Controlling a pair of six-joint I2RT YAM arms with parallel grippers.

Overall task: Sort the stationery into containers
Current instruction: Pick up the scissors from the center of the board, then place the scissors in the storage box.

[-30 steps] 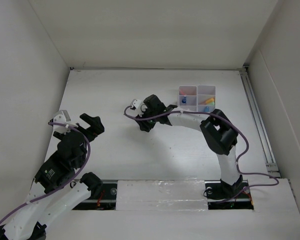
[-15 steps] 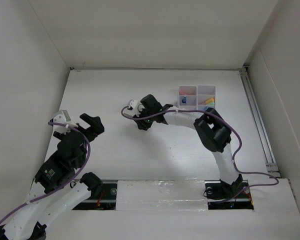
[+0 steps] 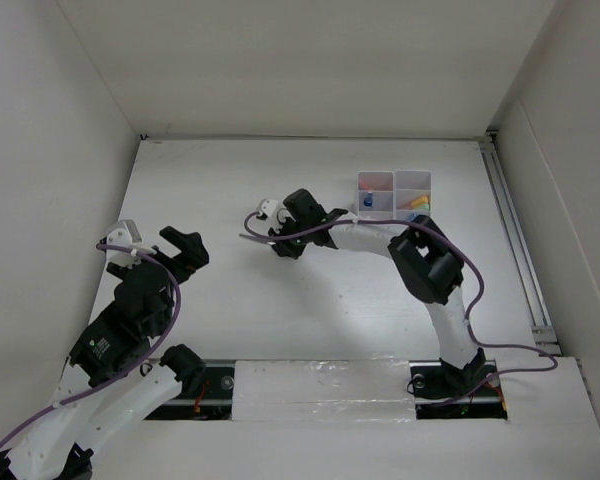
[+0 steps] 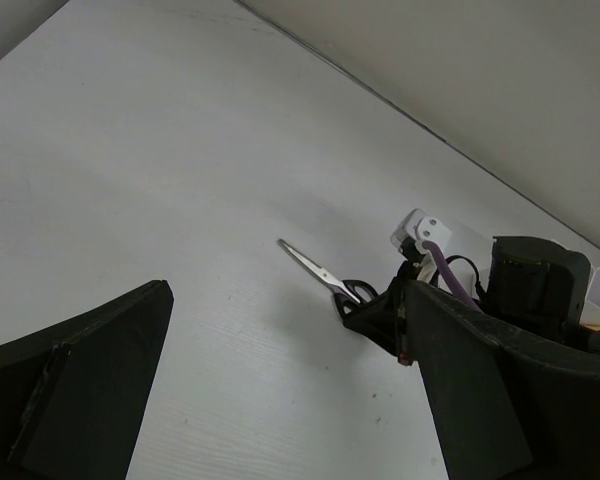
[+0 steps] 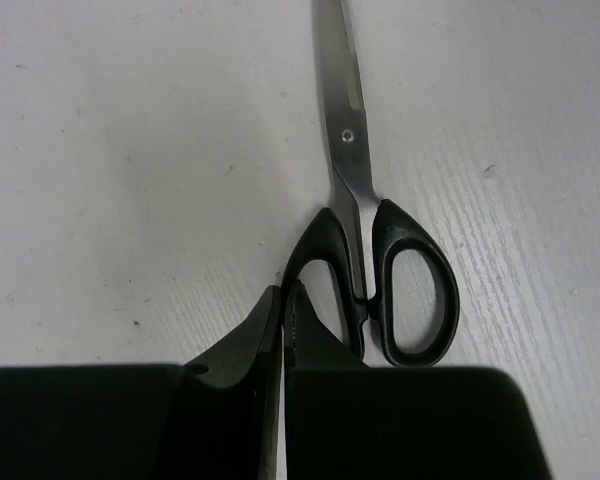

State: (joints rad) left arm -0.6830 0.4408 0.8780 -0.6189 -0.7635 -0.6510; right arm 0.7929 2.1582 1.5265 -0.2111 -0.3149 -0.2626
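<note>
From the overhead camera I see the right arm stretched across the table [image 3: 230, 180] toward its middle, with the right gripper [image 5: 283, 295] down at the surface. On its wrist camera the two fingers are pressed flat together, with only a thin seam between them. The tips sit right against the outer rim of the left handle loop of the scissors [image 5: 352, 190]. That rim is nipped between the tips. The scissors lie flat on the bare tabletop with the blades closed and pointing straight away from the claw. The two black loops are nearest to it, and the right loop is fully in view and free. The white organiser [image 3: 394, 190] stands near the far right part of the table, well apart from the scissors, and the right arm's forearm runs just in front of its near side. In the compartments I can see, there are blue and pink pieces in the left column and an orange piece in the right column, too small for me to name. The left gripper [image 3: 184, 250] hangs over the left side of the table with its jaws spread wide and nothing between them. Its wrist camera looks across at the scissors and the right claw beside them.
</note>
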